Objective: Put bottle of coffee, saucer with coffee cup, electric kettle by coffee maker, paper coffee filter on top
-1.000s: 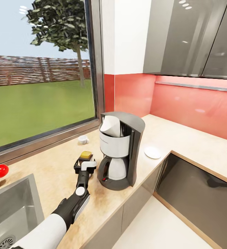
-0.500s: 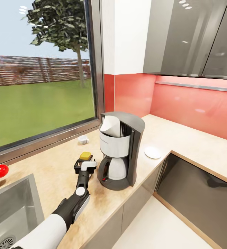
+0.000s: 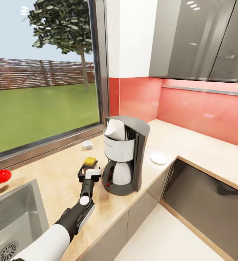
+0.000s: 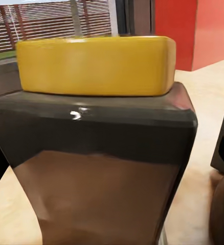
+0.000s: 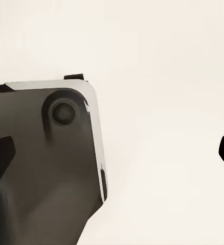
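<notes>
On the kitchen countertop (image 3: 61,181) the dark brown bottle of coffee (image 3: 90,164) with its yellow lid stands just left of the coffee maker (image 3: 125,159). My left gripper (image 3: 89,171) is open, one finger on each side of the bottle (image 4: 96,168); a strip of counter shows between the bottle and one finger. The white paper coffee filter (image 3: 115,130) sits in the top of the machine. To the machine's right lies the white saucer (image 3: 158,158), bare. By the window stands the coffee cup (image 3: 86,145). My right gripper (image 5: 117,155) is open and holds nothing.
A steel sink (image 3: 13,214) is set into the counter at the left, with a red knob (image 3: 2,176) behind it. A dark cabinet front stands below the counter to the right. Grey wall cabinets (image 3: 198,36) hang above a red backsplash. The right wrist view looks at a dark grey robot part (image 5: 40,163) against white.
The whole head view has shifted slightly, so the camera moved. My left arm, the bottle and the other things keep their places on the counter.
</notes>
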